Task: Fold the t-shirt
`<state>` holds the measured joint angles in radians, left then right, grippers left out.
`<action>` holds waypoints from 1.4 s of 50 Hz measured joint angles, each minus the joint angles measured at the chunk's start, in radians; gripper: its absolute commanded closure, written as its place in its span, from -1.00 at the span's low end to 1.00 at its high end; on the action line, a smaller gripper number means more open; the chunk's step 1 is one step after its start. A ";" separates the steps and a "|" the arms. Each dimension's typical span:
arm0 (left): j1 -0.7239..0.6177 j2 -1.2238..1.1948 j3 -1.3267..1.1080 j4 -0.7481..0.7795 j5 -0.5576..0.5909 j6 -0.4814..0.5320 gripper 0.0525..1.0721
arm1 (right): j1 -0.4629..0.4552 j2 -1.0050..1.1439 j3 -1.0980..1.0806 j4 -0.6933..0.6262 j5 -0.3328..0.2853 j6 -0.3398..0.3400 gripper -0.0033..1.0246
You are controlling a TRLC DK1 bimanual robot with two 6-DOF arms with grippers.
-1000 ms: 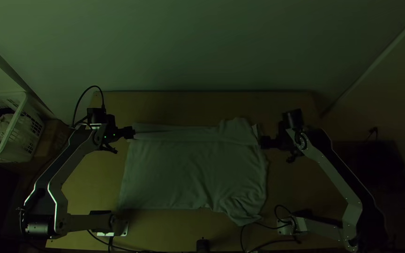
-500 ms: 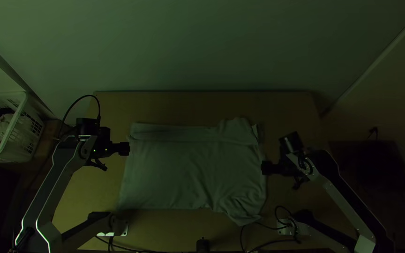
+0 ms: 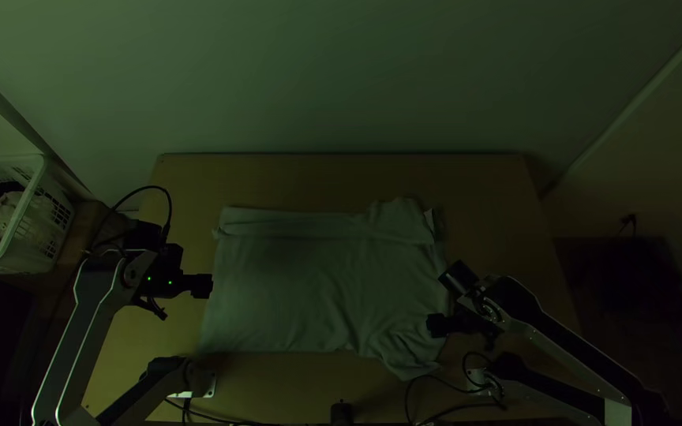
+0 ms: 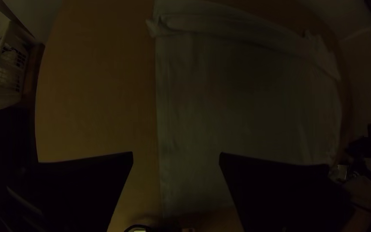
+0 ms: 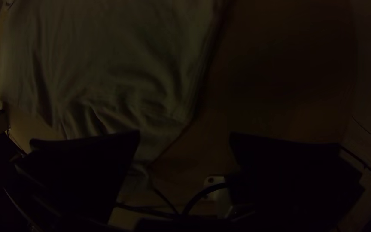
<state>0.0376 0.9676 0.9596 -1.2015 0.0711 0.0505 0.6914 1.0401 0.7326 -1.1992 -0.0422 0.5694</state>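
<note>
Left gripper [image 3: 202, 285]: fingers [image 4: 86, 176] spread, gap between tips; left arm [image 3: 92, 323] bent behind it. Right gripper [image 3: 436, 325]: fingers [image 5: 280, 163] likewise parted, right arm [image 3: 578, 355] angling back behind it. Grippers well apart, both aimed inward; right gripper nearer the arms' bases.

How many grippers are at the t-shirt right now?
2. The left gripper, open, is at the left edge of the t-shirt; the right gripper, also open, is at its right edge, by the rumpled near corner.
</note>
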 measured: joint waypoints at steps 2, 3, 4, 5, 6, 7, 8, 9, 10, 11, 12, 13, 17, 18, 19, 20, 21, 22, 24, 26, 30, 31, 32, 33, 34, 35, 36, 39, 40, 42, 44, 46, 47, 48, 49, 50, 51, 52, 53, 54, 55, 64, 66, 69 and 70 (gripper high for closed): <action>0.000 -0.015 -0.013 -0.014 -0.003 0.008 -0.90 | 0.006 0.000 -0.004 0.000 -0.011 0.005 -0.69; 0.000 -0.023 -0.020 -0.019 -0.004 0.012 -0.89 | 0.007 0.000 -0.006 0.000 -0.019 0.008 -0.68; 0.000 -0.033 -0.028 -0.024 -0.006 0.015 -0.90 | 0.007 0.000 -0.008 -0.003 -0.027 0.008 -0.68; 0.000 -0.041 -0.035 -0.030 -0.008 0.019 -0.90 | 0.009 0.000 -0.010 -0.005 -0.035 0.010 -0.68; 0.000 -0.048 -0.041 -0.034 -0.011 0.022 -0.90 | 0.011 0.000 -0.013 -0.008 -0.045 0.011 -0.68; 0.000 -0.055 -0.046 -0.040 -0.011 0.025 -0.90 | 0.014 0.000 -0.016 -0.013 -0.058 0.011 -0.68; 0.000 -0.063 -0.050 -0.044 -0.011 0.027 -0.90 | 0.017 0.000 -0.019 -0.018 -0.072 0.011 -0.68; 0.000 -0.068 -0.054 -0.046 -0.011 0.030 -0.90 | 0.020 0.000 -0.022 -0.023 -0.086 0.011 -0.68; 0.002 -0.075 -0.058 -0.047 -0.012 0.031 -0.90 | 0.023 0.000 -0.027 -0.026 -0.099 0.012 -0.68; 0.003 -0.082 -0.061 -0.048 -0.012 0.033 -0.90 | 0.026 0.000 -0.030 -0.027 -0.109 0.013 -0.68; 0.003 -0.087 -0.064 -0.049 -0.012 0.033 -0.90 | 0.029 0.000 -0.034 -0.029 -0.117 0.014 -0.68; 0.003 -0.093 -0.068 -0.050 -0.012 0.033 -0.90 | 0.032 0.000 -0.038 -0.029 -0.126 0.014 -0.68; 0.004 -0.116 -0.083 -0.051 -0.013 0.033 -0.90 | 0.042 0.006 -0.052 -0.034 -0.136 0.015 -0.68; 0.004 -0.120 -0.086 -0.051 -0.013 0.034 -0.90 | 0.045 0.010 -0.055 -0.034 -0.139 0.015 -0.68; 0.004 -0.124 -0.090 -0.053 -0.015 0.034 -0.90 | 0.047 0.014 -0.058 -0.034 -0.142 0.016 -0.67; 0.004 -0.126 -0.092 -0.055 -0.015 0.034 -0.90 | 0.050 0.018 -0.059 -0.034 -0.149 0.018 -0.63; 0.004 -0.129 -0.093 -0.058 -0.015 0.034 -0.90 | 0.052 0.024 -0.061 -0.035 -0.156 0.018 -0.59; 0.004 -0.130 -0.094 -0.061 -0.015 0.034 -0.90 | 0.053 0.030 -0.061 -0.035 -0.162 0.018 -0.56; 0.004 -0.131 -0.096 -0.064 -0.015 0.034 -0.90 | 0.055 0.039 -0.061 -0.035 -0.170 0.018 -0.52; 0.004 -0.131 -0.096 -0.068 -0.016 0.037 -0.90 | 0.055 0.049 -0.061 -0.031 -0.177 0.019 -0.52; 0.004 -0.131 -0.096 -0.070 -0.015 0.037 -0.90 | 0.060 0.071 -0.061 -0.013 -0.188 0.019 -0.51; 0.004 -0.131 -0.096 -0.070 -0.015 0.037 -0.90 | 0.062 0.077 -0.061 -0.007 -0.195 0.020 -0.51; 0.004 -0.132 -0.096 -0.071 -0.016 0.037 -0.90 | 0.065 0.084 -0.061 -0.004 -0.203 0.022 -0.51; 0.004 -0.132 -0.096 -0.071 -0.016 0.037 -0.90 | 0.069 0.091 -0.061 0.000 -0.206 0.022 -0.51; 0.004 -0.132 -0.096 -0.072 -0.017 0.037 -0.90 | 0.073 0.098 -0.061 0.003 -0.210 0.022 -0.51; 0.004 -0.133 -0.096 -0.074 -0.019 0.037 -0.90 | 0.075 0.106 -0.061 0.007 -0.213 0.022 -0.51; 0.004 -0.133 -0.096 -0.075 -0.022 0.039 -0.90 | 0.079 0.114 -0.061 0.011 -0.217 0.022 -0.51; 0.004 -0.135 -0.096 -0.077 -0.023 0.045 -0.90 | 0.085 0.141 -0.061 0.018 -0.221 0.022 -0.51; 0.004 -0.136 -0.096 -0.079 -0.023 0.049 -0.90 | 0.087 0.151 -0.061 0.019 -0.221 0.022 -0.51; 0.004 -0.137 -0.096 -0.083 -0.023 0.056 -0.90 | 0.088 0.173 -0.061 0.020 -0.225 0.022 -0.51; 0.004 -0.137 -0.096 -0.089 -0.023 0.060 -0.90 | 0.091 0.187 -0.061 0.024 -0.229 0.022 -0.47; 0.004 -0.137 -0.096 -0.092 -0.023 0.060 -0.90 | 0.093 0.198 -0.061 0.030 -0.229 0.022 -0.27; 0.004 -0.137 -0.096 -0.092 -0.023 0.060 -0.90 | 0.095 0.203 -0.061 0.032 -0.230 0.022 -0.15; 0.004 -0.137 -0.096 -0.092 -0.023 0.063 -0.90 | 0.096 0.208 -0.061 0.036 -0.232 0.022 -0.03; 0.004 -0.137 -0.096 -0.092 -0.023 0.063 -0.90 | 0.098 0.211 -0.061 0.040 -0.232 0.021 0.10; 0.004 -0.137 -0.096 -0.092 -0.023 0.064 -0.90 | 0.099 0.213 -0.061 0.047 -0.232 0.021 0.24; 0.004 -0.137 -0.096 -0.093 -0.023 0.065 -0.90 | 0.100 0.216 -0.061 0.058 -0.232 0.021 0.35; 0.004 -0.137 -0.097 -0.092 -0.023 0.067 -0.90 | 0.100 0.217 -0.061 0.072 -0.232 0.021 0.40; 0.004 -0.137 -0.098 -0.092 -0.023 0.068 -0.90 | 0.100 0.218 -0.061 0.087 -0.232 0.021 0.41; 0.004 -0.137 -0.101 -0.092 -0.023 0.068 -0.90 | 0.100 0.219 -0.061 0.101 -0.232 0.021 0.41; 0.004 -0.137 -0.103 -0.092 -0.023 0.072 -0.90 | 0.100 0.221 -0.061 0.114 -0.232 0.021 0.41; 0.004 -0.138 -0.122 -0.095 -0.030 0.085 -0.90 | 0.113 0.270 -0.061 0.137 -0.232 0.021 0.41; 0.004 -0.138 -0.122 -0.095 -0.030 0.090 -0.90 | 0.114 0.275 -0.061 0.137 -0.233 0.021 0.40; 0.004 -0.138 -0.122 -0.095 -0.031 0.095 -0.90 | 0.116 0.282 -0.061 0.137 -0.232 0.021 0.40; 0.004 -0.138 -0.122 -0.095 -0.031 0.100 -0.90 | 0.117 0.282 -0.061 0.137 -0.232 0.021 0.40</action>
<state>0.0414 0.8299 0.8379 -1.2968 0.0406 0.1505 0.8089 1.3224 0.6720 -1.0618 -0.2745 0.5907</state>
